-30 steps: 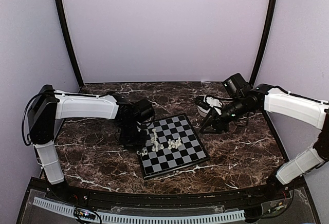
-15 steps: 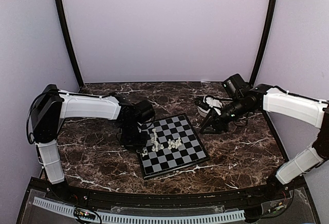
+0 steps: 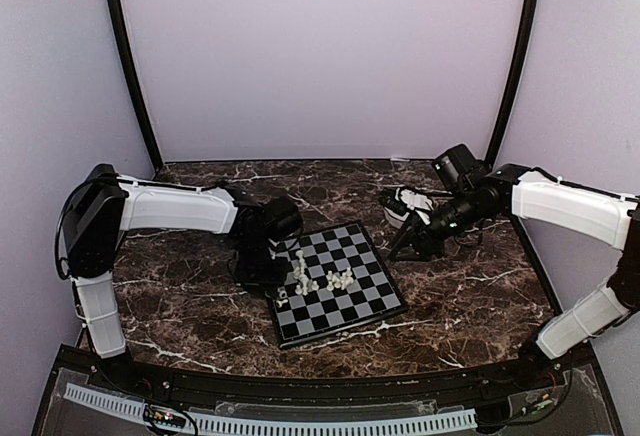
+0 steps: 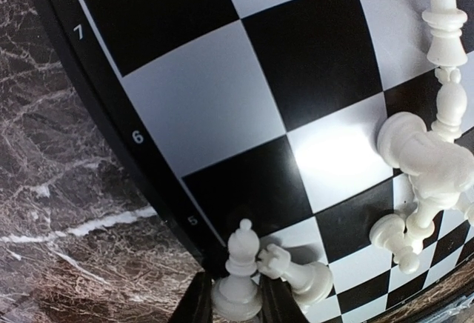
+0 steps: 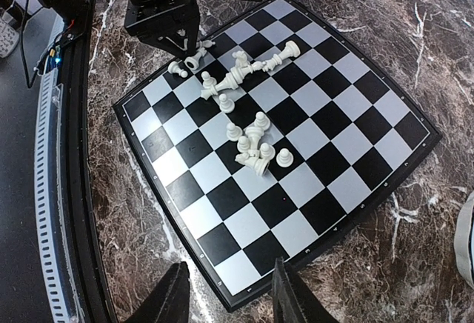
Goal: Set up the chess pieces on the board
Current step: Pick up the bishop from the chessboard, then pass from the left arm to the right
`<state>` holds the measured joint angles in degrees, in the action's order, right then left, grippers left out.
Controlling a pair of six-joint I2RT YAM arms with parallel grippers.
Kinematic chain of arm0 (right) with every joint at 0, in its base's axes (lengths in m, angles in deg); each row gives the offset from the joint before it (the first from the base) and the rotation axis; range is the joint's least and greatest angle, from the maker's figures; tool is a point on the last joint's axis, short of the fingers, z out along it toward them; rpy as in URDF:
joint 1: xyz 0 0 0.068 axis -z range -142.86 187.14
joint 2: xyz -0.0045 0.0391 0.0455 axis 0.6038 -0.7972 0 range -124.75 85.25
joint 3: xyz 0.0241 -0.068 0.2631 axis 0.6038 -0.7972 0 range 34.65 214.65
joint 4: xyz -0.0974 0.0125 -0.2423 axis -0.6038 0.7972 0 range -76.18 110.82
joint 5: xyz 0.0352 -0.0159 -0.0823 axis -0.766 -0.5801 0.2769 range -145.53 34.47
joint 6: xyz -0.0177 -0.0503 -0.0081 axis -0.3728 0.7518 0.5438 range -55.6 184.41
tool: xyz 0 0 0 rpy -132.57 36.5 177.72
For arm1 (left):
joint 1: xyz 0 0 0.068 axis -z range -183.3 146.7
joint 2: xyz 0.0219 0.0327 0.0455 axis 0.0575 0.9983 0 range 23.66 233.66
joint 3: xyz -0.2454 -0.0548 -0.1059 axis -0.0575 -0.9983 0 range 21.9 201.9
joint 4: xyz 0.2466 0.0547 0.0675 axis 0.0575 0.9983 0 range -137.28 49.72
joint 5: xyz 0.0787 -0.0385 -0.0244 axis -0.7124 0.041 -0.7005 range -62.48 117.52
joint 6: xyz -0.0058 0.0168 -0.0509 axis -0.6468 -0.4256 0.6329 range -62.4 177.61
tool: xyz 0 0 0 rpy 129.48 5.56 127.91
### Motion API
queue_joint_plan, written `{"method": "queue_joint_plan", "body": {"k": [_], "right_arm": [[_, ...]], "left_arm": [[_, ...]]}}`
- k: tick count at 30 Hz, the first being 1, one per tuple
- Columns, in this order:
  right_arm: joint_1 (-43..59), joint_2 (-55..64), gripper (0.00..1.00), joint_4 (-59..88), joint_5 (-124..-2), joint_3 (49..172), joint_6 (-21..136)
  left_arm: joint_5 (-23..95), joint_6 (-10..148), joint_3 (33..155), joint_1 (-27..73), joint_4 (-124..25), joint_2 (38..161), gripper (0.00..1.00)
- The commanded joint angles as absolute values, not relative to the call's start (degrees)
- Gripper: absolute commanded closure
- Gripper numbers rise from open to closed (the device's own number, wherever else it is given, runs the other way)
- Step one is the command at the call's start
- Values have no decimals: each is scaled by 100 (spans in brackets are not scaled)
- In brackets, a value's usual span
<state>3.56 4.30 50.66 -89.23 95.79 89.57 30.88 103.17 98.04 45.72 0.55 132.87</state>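
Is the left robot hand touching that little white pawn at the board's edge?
Touching. In the left wrist view the pawn lies on its side between the fingers of the left gripper, and both dark fingers press against its base.

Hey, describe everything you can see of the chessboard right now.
The board is small, square and flat, with black and silver-grey squares and a thin black rim bearing white numerals. It lies skewed on the marble tabletop. Cream chess pieces, many toppled, cluster from its middle to its left edge. At that edge the left tool pinches a toppled pawn.
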Motion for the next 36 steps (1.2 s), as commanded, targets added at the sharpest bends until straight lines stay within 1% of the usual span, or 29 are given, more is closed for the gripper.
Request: {"method": "queue_joint_plan", "body": {"k": [1, 5, 7, 11, 16, 21, 24, 29, 35, 36], "right_arm": [[385, 400, 60, 4947, -9040, 9538, 8937], [383, 388, 60, 5002, -9079, 9613, 8934], [384, 383, 61, 5064, -9160, 9730, 8874], [392, 404, 62, 4906, -9423, 10068, 8425], [392, 22, 62, 4784, -9735, 10460, 7876], [414, -417, 61, 4536, -10557, 10703, 7185], [421, -634, 59, 4367, -11128, 10771, 6855], [419, -835, 55, 4060, -11862, 10808, 6314], [409, -1000, 55, 3650, -12398, 10719, 5889], [409, -1051, 55, 3611, -12438, 10698, 5834]], "left_arm": [[2910, 10180, 9953, 4540, 157, 13355, 79], [2820, 10061, 9957, 4561, 236, 13030, 84], [2533, 9881, 9947, 4580, 237, 12763, 86], [2398, 9365, 9806, 4657, -38, 12178, 88], [2667, 8468, 9506, 4917, -1140, 11522, 86], [2694, 7814, 9471, 5273, -2035, 11091, 86], [2711, 7587, 9497, 5391, -2407, 11086, 86], [2734, 7273, 9839, 5586, -2495, 11391, 86], [2738, 7114, 10223, 5742, -2579, 11787, 86], [2889, 7114, 10267, 5751, -2604, 11851, 86]]}}
